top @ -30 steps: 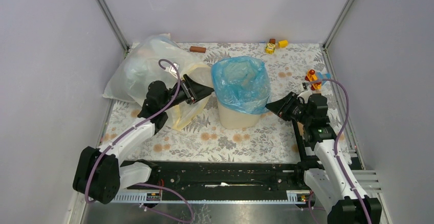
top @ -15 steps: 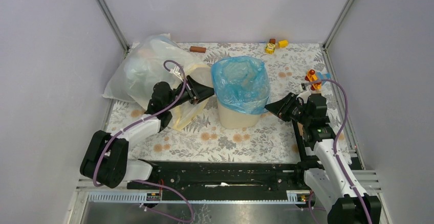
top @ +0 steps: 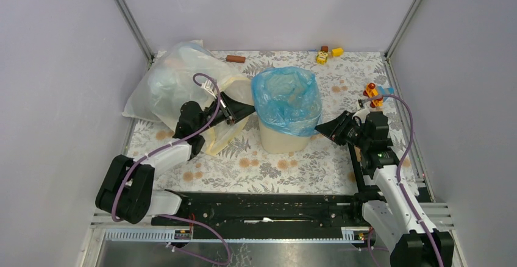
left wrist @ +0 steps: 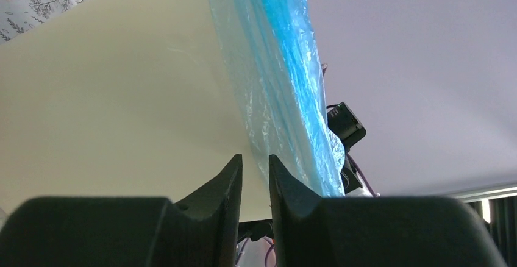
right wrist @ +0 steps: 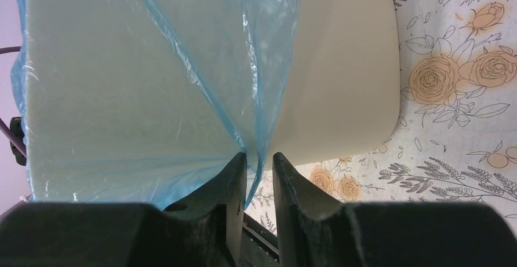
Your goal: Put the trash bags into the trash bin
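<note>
Two hands flank the bin (top: pixel 280 140) on your table (top: pixel 305 164). The blue bag (top: pixel 286 99) sits in the bin's mouth, its hem draped down the outside. Right of the bin, your right hand (top: pixel 318 128) has its fingers parted around that hem. Left of the bin, your left hand (top: pixel 251 110) is nearly closed; you cannot tell whether it holds any film.
</note>
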`<state>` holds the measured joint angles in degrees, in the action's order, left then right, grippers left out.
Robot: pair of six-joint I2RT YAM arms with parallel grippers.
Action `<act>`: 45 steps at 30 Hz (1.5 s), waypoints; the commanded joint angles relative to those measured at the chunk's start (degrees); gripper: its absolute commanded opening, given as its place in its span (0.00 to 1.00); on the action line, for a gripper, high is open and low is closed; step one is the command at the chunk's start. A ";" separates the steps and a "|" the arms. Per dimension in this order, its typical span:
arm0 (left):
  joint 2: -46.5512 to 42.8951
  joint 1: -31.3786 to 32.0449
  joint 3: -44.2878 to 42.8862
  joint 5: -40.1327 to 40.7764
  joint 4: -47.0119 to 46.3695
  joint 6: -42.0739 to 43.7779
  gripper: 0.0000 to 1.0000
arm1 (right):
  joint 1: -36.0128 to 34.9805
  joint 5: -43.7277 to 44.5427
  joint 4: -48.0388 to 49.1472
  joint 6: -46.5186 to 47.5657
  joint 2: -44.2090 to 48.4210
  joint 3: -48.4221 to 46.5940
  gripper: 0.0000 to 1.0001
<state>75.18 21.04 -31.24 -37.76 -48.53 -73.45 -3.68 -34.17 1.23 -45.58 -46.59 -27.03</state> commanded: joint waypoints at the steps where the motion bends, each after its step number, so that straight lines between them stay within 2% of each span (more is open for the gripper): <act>1: -1.31 -0.12 0.49 0.47 -2.71 1.29 0.25 | 0.07 -1.66 2.81 1.45 -0.40 0.22 0.29; 5: 0.30 -0.12 0.10 0.71 -3.62 2.14 0.43 | -0.01 -1.27 2.92 2.15 -1.15 0.68 0.29; 7: 1.16 -0.12 -0.08 0.52 -5.44 1.50 0.44 | 0.06 -1.40 3.34 2.23 -1.53 1.15 0.29; 15: 3.68 -0.03 -0.70 -0.91 -12.12 -1.40 0.19 | 0.06 -1.44 4.30 2.32 -2.53 2.11 0.27; 20: 5.27 -0.08 -0.57 0.02 -9.82 1.35 0.00 | 0.00 -0.92 4.50 2.66 -2.76 2.54 0.27; 26: 8.20 -0.05 0.33 1.86 -4.90 7.31 0.00 | 0.02 -0.37 4.99 3.62 -3.76 3.59 0.27; 31: 5.13 0.06 0.00 7.35 10.09 17.10 0.00 | 0.00 0.95 5.88 5.05 -5.70 4.57 0.27; 36: 0.52 -0.03 1.59 8.77 13.23 19.86 0.00 | 0.07 0.77 6.41 6.05 -7.19 4.24 0.30; 39: -3.89 -0.24 2.53 9.19 12.89 18.61 0.17 | 0.00 0.86 6.49 6.30 -5.71 3.79 0.38; 43: -9.25 -0.87 3.19 8.25 11.06 15.15 0.33 | 0.00 1.69 6.37 6.53 -2.23 3.58 0.44; 45: -11.30 -1.12 3.74 7.82 9.34 12.70 0.44 | 0.02 2.19 5.72 7.04 -0.45 3.52 0.47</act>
<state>68.40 20.78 -28.45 -29.93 -34.24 -57.47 -3.68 -33.41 5.48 -40.34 -50.72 -22.52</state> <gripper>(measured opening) 0.359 0.449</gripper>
